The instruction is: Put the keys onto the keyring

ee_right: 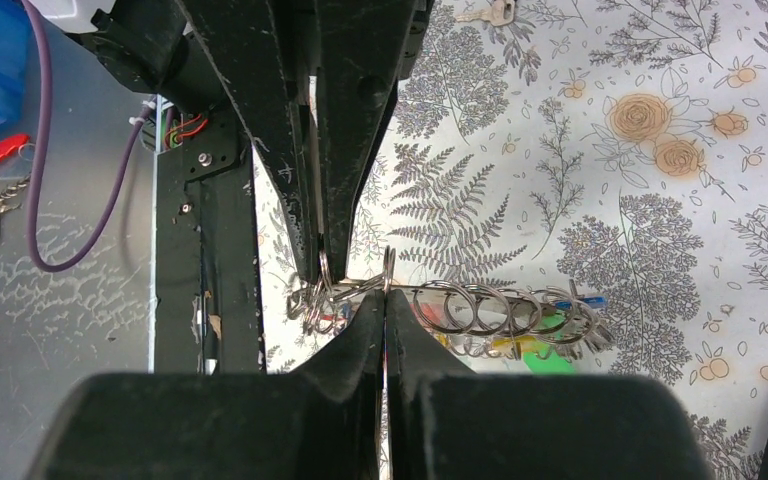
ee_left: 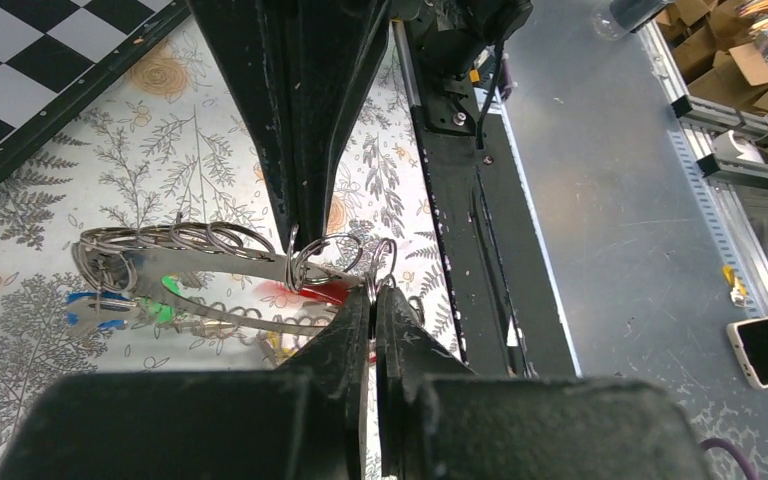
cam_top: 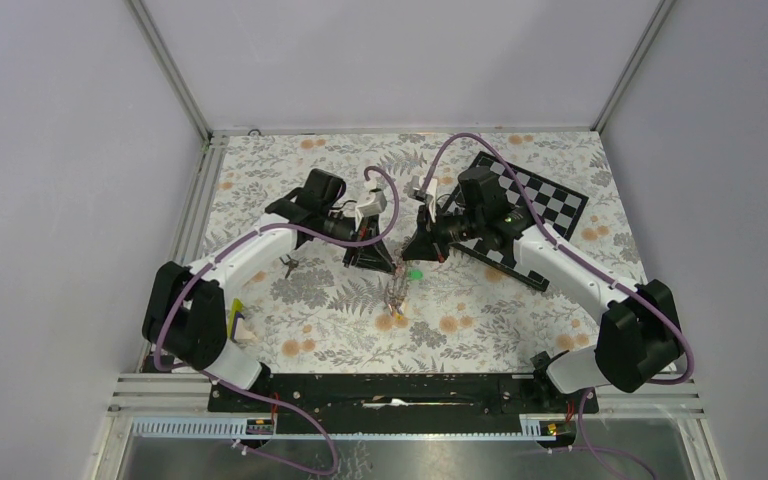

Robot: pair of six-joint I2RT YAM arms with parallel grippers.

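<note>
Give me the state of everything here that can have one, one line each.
left tool: shut on the keyring.
right tool: shut on the keyring.
keyring: held between both tools, carrying a row of small rings.
keys: coloured ones hang from the keyring.
loose key: lies on the table, apart from the keyring.

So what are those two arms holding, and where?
The left tool and right tool are each shut on the keyring, close together at one end, among its small wire loops.
</note>
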